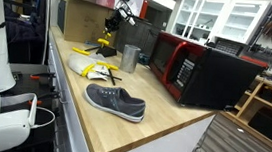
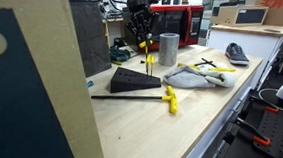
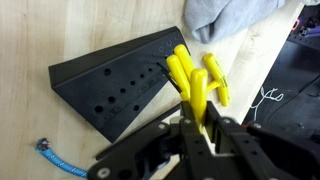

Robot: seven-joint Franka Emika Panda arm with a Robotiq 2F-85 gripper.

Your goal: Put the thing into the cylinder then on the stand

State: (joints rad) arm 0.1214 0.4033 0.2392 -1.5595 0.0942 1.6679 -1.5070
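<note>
My gripper (image 3: 196, 128) is shut on a yellow-handled tool (image 3: 194, 80) that hangs down from the jaws. It hovers just above the stand (image 3: 110, 85), a low black wedge with rows of holes, near the wedge's right end. Both exterior views show the gripper (image 1: 117, 22) (image 2: 140, 31), the yellow tool (image 2: 146, 53) and the black wedge (image 2: 133, 82) under it. The cylinder (image 1: 130, 56), a grey metal cup, stands upright beside the wedge, and it also shows in an exterior view (image 2: 169, 49). I cannot see inside the cup.
A grey shoe (image 1: 115, 102) (image 2: 237, 53) lies near the table edge. A rumpled grey-white cloth with yellow-handled tools on it lies between shoe and cup. A red-fronted microwave (image 1: 202, 72) stands behind the cup. Another yellow-handled tool (image 2: 170, 99) and a blue cord (image 3: 55, 160) lie by the wedge.
</note>
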